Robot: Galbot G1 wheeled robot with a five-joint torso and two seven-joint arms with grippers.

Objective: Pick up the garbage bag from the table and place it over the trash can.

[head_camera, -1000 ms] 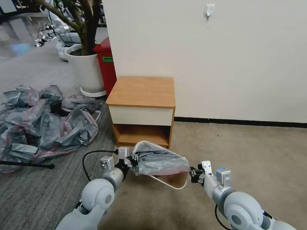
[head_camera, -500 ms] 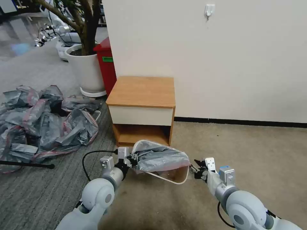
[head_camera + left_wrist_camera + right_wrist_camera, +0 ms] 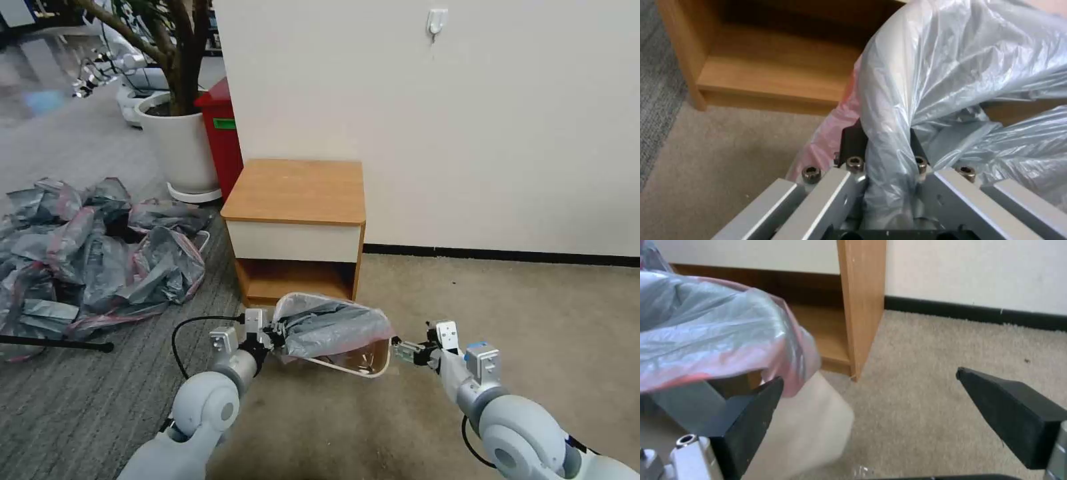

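Pinching crinkly translucent grey plastic, the left gripper (image 3: pixel 275 331) holds the garbage bag (image 3: pixel 333 330) draped over the cream rounded trash can (image 3: pixel 373 357), at the wooden worktop's (image 3: pixel 297 190) six o'clock. Right gripper (image 3: pixel 400 349) gapes empty at the can's three o'clock.

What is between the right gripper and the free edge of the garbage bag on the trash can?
Nothing visible. The right gripper is open beside the trash can, with bare carpet around its fingers. The garbage bag hangs over the rim next to one finger. The left gripper is shut on the bag's other side.
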